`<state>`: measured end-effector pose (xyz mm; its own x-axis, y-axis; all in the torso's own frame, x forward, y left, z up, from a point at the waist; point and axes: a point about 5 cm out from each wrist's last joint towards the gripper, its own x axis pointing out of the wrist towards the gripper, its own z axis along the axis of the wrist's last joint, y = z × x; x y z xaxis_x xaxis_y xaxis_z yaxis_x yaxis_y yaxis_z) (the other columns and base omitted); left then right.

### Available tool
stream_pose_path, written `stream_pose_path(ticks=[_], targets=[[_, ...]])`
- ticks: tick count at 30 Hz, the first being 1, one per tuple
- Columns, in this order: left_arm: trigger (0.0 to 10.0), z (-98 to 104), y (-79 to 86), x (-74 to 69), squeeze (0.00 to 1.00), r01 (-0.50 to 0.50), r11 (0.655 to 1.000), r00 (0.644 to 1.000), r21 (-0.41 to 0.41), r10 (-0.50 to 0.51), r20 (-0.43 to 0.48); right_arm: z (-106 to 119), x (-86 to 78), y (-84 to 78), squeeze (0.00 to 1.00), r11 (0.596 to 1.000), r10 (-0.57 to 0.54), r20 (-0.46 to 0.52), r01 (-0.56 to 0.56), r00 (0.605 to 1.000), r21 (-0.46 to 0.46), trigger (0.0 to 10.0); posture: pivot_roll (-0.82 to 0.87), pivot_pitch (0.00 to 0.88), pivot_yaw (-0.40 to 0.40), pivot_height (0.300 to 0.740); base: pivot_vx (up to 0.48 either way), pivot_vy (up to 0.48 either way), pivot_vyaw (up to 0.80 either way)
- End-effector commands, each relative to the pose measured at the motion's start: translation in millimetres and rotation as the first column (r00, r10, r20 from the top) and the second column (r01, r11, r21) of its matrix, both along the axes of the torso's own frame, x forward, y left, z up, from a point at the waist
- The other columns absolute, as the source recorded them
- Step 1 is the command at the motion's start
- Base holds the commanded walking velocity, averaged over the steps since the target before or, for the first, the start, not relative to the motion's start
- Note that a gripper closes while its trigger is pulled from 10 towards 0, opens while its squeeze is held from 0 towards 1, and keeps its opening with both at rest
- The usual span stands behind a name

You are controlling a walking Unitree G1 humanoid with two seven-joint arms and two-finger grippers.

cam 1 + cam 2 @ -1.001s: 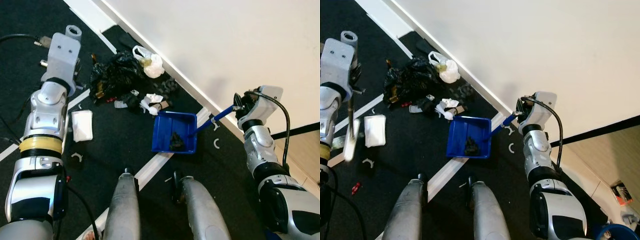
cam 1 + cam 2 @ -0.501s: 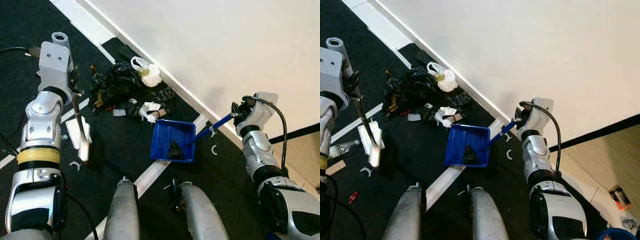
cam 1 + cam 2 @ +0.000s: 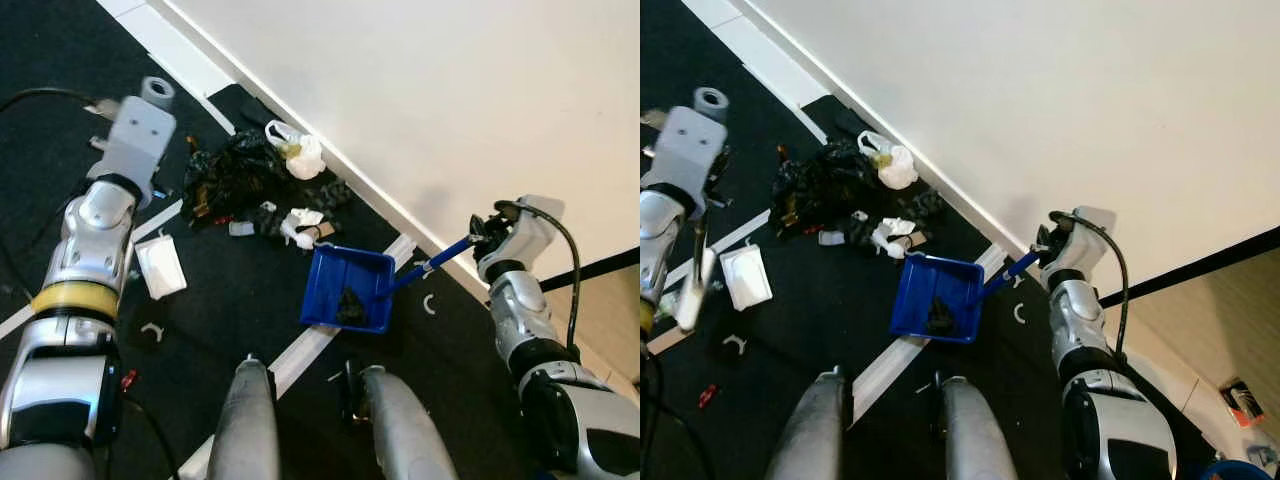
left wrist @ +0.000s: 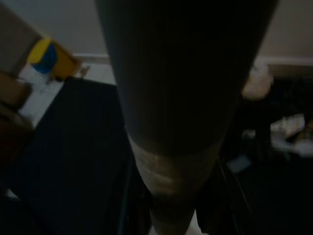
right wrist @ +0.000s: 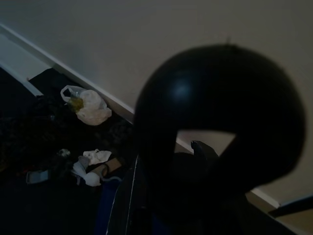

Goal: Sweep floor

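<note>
A blue dustpan (image 3: 345, 288) rests on the black floor in front of my legs, with a dark clump of debris inside. My right gripper (image 3: 484, 231) is shut on the end of its long blue handle (image 3: 432, 263), near the wall. A litter pile lies beyond the pan: a black plastic bag (image 3: 228, 176), a white knotted bag (image 3: 301, 156) and crumpled white paper (image 3: 301, 221). My left gripper (image 3: 710, 192) is shut on a broom stick (image 3: 692, 285) that hangs down at my far left, apart from the pile. In the left wrist view the dark stick (image 4: 176, 122) blocks the middle.
A white wall with its baseboard (image 3: 380, 195) runs diagonally behind the litter. White tape lines (image 3: 305, 345) cross the floor. A flat white packet (image 3: 160, 268) lies left of the pan. Small white C-shaped bits (image 3: 428, 303) and a red scrap (image 3: 706, 396) are scattered about. My legs (image 3: 250, 420) are at the bottom.
The broom's lower end swung from over the white packet out toward my left. The dustpan stays held by the right gripper; the camera shifted slightly.
</note>
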<state>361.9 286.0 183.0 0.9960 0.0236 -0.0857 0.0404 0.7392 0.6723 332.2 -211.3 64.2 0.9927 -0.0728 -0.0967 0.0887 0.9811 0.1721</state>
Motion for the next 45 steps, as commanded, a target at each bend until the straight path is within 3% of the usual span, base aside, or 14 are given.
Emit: stream_pose_path(ticks=[1,7,13,16,21,26,29,33,36,37,39,40,43,45], targets=[[10.0,3,4.6,0.4,0.0,0.022,0.989,1.0,0.15,-0.025,0.016,-15,-14.4,-10.9,0.0,0.999,-0.032,-0.042,0.033,0.999,0.019,10.0,0.02,0.325,-0.126,0.74,0.0,0.0,0.0],[10.0,-4,-12.3,9.5,0.0,0.071,0.972,0.997,0.224,-0.077,0.018,-18,-25.1,-14.2,0.0,0.999,-0.034,0.0,0.034,0.999,0.021,10.0,-0.06,0.397,-0.139,0.74,0.0,0.0,0.0],[10.0,-43,-58.9,13.1,0.0,0.196,0.972,0.979,0.132,-0.186,-0.084,-18,-34.3,-11.3,0.0,1.0,-0.026,0.03,0.025,0.999,0.013,10.0,-0.12,0.429,-0.139,0.74,0.0,0.0,0.0],[10.0,-50,-64.4,12.0,0.0,0.213,0.969,0.975,0.127,-0.201,-0.1,-18,-35.5,-11.2,0.0,1.0,-0.025,0.035,0.025,0.999,0.013,10.0,-0.13,0.434,-0.138,0.74,0.0,0.0,0.0],[10.0,-90,-100.7,2.3,0.0,0.213,0.975,0.956,-0.061,-0.221,-0.192,-14,-38.6,-10.9,0.0,1.0,-0.007,0.047,0.008,0.999,-0.008,10.0,-0.14,0.444,-0.131,0.74,0.0,0.0,0.0],[10.0,-86,-115.4,7.3,0.0,0.152,0.962,0.973,-0.226,-0.187,-0.139,-9,-36.0,-12.3,0.0,1.0,0.003,0.062,-0.002,0.998,-0.016,10.0,-0.11,0.433,-0.127,0.74,0.0,0.0,0.0],[10.0,-83,-119.6,9.4,0.0,0.143,0.954,0.976,-0.264,-0.18,-0.121,-8,-35.3,-12.3,0.0,1.0,0.005,0.063,-0.004,0.998,-0.016,10.0,-0.11,0.433,-0.127,0.74,0.0,0.0,0.0],[10.0,-60,-145.0,21.2,0.0,0.169,0.904,0.981,-0.394,-0.193,-0.023,-6,-32.3,-9.2,0.0,1.0,0.012,0.064,-0.011,0.998,-0.008,10.0,-0.08,0.418,-0.122,0.74,0.0,0.0,0.0],[10.0,-31,-180.1,31.4,0.0,0.263,0.825,0.962,-0.5,-0.261,0.077,-6,-29.6,-2.9,0.0,1.0,0.024,0.061,-0.024,0.998,0.001,10.0,-0.06,0.406,-0.113,0.74,0.0,0.0,0.0],[10.0,-31,-180.1,31.4,0.0,0.263,0.825,0.962,-0.5,-0.261,0.077,-6,-29.6,-2.9,0.0,1.0,0.024,0.061,-0.024,0.998,0.001,10.0,-0.06,0.406,-0.113,0.74,0.0,0.0,0.0],[10.0,-12,-208.0,33.7,0.0,0.352,0.748,0.932,-0.563,-0.332,0.142,-7,-27.9,0.6,0.0,1.0,0.025,0.055,-0.026,0.998,0.01,10.0,-0.03,0.392,-0.106,0.74,0.0,0.0,0.0],[10.0,-12,-208.0,33.7,0.0,0.352,0.748,0.932,-0.563,-0.332,0.142,-7,-27.9,0.6,0.0,1.0,0.025,0.055,-0.026,0.998,0.01,10.0,-0.03,0.392,-0.106,0.74,0.0,0.0,0.0],[10.0,21,-245.2,33.3,0.0,0.481,0.642,0.872,-0.597,-0.417,0.256,-8,-25.2,5.0,0.0,0.999,0.027,0.047,-0.028,0.999,0.02,10.0,-0.02,0.382,-0.101,0.74,0.0,0.0,0.0],[10.0,30,-251.9,33.2,0.0,0.508,0.621,0.858,-0.596,-0.427,0.286,-8,-24.7,6.2,0.0,0.999,0.029,0.046,-0.03,0.999,0.022,10.0,-0.02,0.382,-0.101,0.74,0.0,0.0,0.0]])
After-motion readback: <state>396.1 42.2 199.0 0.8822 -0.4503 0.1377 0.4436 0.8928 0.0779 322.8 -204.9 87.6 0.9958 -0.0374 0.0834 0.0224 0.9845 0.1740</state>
